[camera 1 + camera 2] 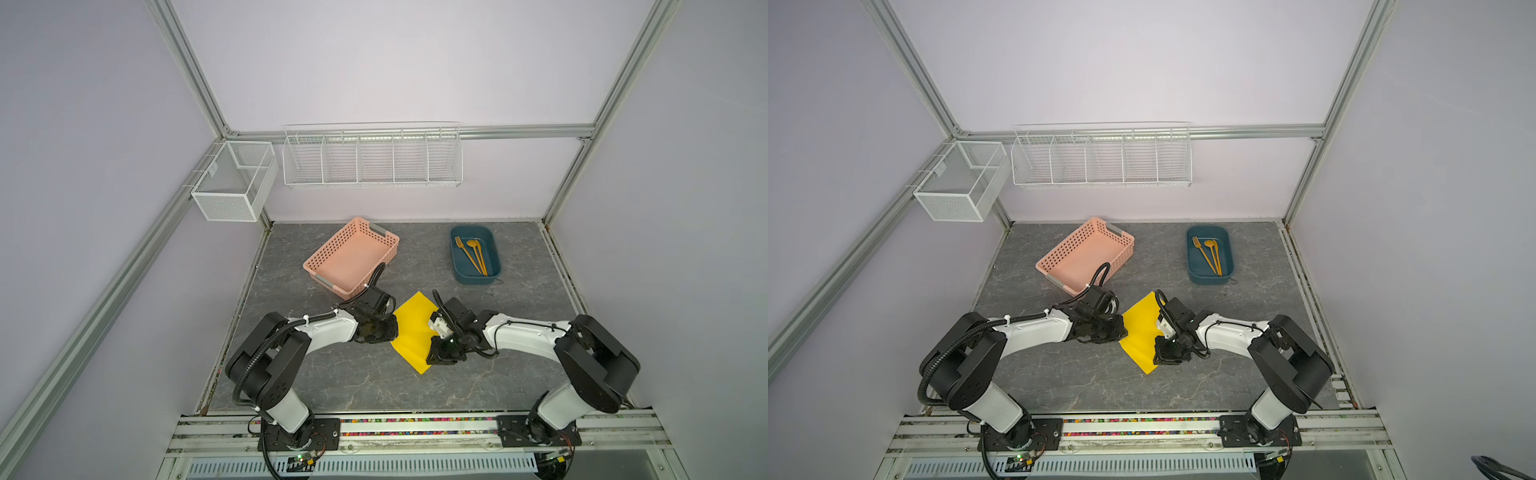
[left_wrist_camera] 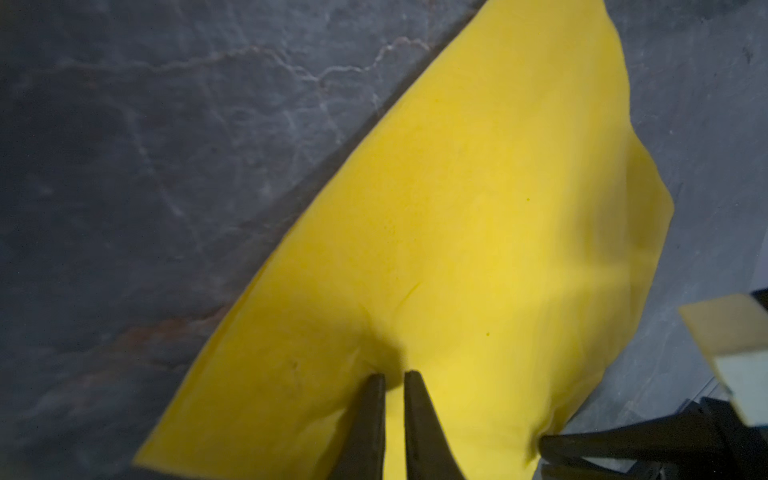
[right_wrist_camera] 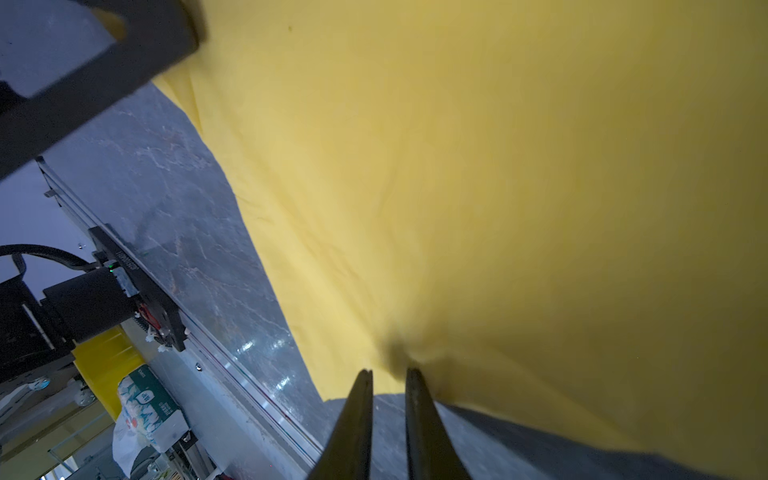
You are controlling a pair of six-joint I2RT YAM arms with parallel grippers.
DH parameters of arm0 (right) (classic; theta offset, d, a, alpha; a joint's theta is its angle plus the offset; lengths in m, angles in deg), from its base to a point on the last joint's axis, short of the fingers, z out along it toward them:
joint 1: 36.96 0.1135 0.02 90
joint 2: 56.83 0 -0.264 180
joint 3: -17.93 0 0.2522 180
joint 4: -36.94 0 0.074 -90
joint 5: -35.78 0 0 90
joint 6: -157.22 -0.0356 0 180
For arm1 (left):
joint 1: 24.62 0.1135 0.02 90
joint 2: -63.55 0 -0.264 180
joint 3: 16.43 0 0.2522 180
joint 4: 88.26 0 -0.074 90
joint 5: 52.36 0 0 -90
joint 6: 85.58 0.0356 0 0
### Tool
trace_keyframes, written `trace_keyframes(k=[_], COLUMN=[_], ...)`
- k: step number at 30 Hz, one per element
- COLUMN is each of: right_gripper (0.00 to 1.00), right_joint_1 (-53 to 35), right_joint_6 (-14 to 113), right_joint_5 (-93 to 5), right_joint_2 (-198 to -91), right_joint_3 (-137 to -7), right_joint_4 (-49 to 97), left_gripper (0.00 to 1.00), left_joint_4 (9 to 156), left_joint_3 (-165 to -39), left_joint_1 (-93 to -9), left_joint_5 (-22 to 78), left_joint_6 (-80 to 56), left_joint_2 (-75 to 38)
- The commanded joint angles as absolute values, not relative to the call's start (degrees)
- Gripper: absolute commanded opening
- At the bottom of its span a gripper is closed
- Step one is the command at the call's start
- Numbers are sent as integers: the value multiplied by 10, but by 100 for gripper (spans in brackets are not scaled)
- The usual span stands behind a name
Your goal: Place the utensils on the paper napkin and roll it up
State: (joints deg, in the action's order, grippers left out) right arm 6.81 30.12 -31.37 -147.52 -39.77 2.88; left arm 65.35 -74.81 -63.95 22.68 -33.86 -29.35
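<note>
The yellow paper napkin (image 1: 411,328) (image 1: 1140,332) lies near the middle of the grey table, between my two grippers. My left gripper (image 1: 391,330) (image 2: 394,376) pinches its left side, jaws nearly together, and the paper puckers at the tips. My right gripper (image 1: 432,336) (image 3: 388,372) is shut on the opposite edge, which is raised off the table, with creases running to the tips (image 3: 498,166). The utensils (image 1: 471,253) (image 1: 1208,253), an orange-gold fork, spoon and knife, lie in a dark blue tub (image 1: 455,253) at the back right.
A pink perforated basket (image 1: 353,266) (image 1: 1086,259) stands at the back left, close behind my left wrist. A white wire rack (image 1: 372,156) and a mesh box (image 1: 235,180) hang on the walls. Both arm bases sit at the front rail.
</note>
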Motion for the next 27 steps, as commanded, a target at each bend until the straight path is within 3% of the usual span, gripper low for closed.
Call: trace_keyframes(k=[1,11,27], right_gripper=[20,20,21], right_joint_1=[72,59,-2], right_joint_6=[299,302,294], right_joint_5=[-339,-350,-285], right_joint_2=[-1438,-1391,-1390], right_joint_3=[-421,-444,-419], right_joint_4=[-27,-50,2], left_gripper=[12,12,19], left_joint_4=[624,642,628], left_joint_3=[-734,-725,-742], left_joint_1=[-636,-636,-636], left_joint_5=[247,225,177], left_joint_6=[-335,-346,-350], left_joint_2=[-285,-268,-191])
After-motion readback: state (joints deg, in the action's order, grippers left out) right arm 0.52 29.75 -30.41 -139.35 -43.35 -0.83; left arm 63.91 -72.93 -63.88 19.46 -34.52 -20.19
